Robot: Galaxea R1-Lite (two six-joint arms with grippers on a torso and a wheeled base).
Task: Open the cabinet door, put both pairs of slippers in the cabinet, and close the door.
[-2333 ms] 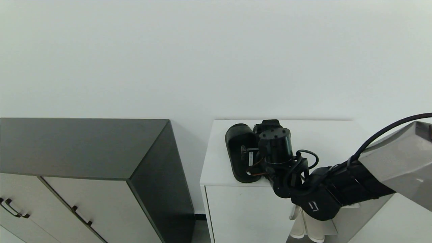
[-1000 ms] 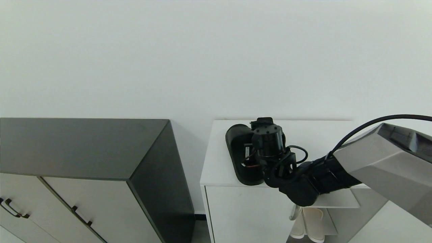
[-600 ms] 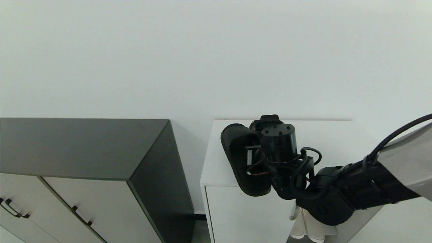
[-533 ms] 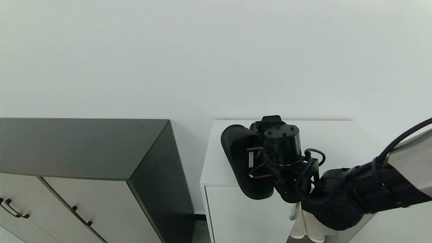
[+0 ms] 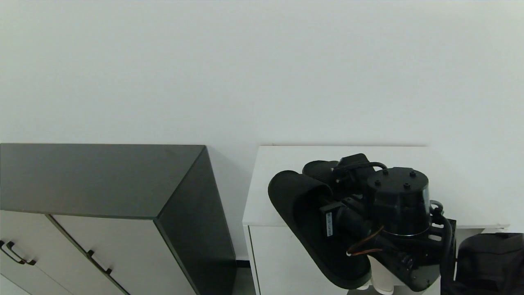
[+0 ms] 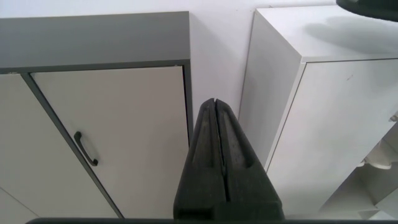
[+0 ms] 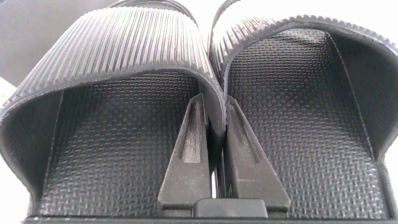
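**Black slippers gripped, shelf below**

The pair of black ribbed rubber slippers [image 5: 319,229] hangs before the white cabinet [image 5: 282,258], with the right pincer [image 7: 215,109] clamped on their two touching inner walls. Squeeze firmly and lower them level toward the open shelf. The cabinet's top edge and the pale slippers [image 5: 380,284] there crowd the way. The left pincer [image 6: 214,106], fingers together and empty, hovers near the dark-topped sideboard [image 5: 102,176].

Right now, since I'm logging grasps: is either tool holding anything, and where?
The right tool pinches the black slippers by their adjoining inner walls, one finger inside each; the left tool holds nothing.
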